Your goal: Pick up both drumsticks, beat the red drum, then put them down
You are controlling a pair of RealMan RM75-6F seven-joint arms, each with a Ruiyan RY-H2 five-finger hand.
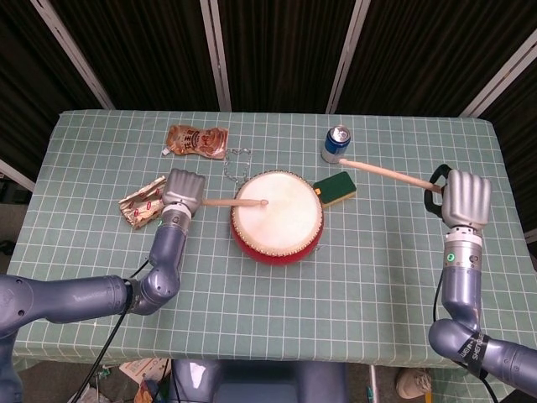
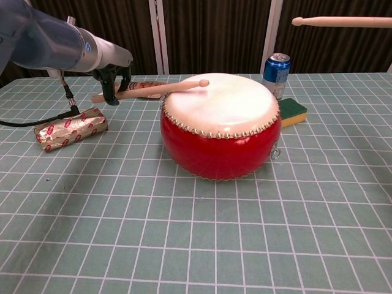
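Observation:
The red drum [image 1: 277, 216] [image 2: 220, 125] with a pale skin stands mid-table. My left hand [image 1: 184, 190] [image 2: 113, 79] grips one wooden drumstick [image 1: 237, 201] [image 2: 153, 89]; its tip lies on the drum skin near the left side. To the right of the drum, my right hand [image 1: 467, 198] holds the second drumstick [image 1: 386, 172] [image 2: 343, 21] raised in the air, tip pointing left toward the can. The chest view shows only that stick, not the right hand.
A blue can [image 1: 336, 143] [image 2: 276, 75] and a green-yellow sponge [image 1: 335, 187] [image 2: 293, 111] sit behind the drum on the right. A brown pouch [image 1: 196, 139] lies at the back left, and a foil-wrapped bar [image 1: 142, 202] [image 2: 70, 128] lies beside my left hand.

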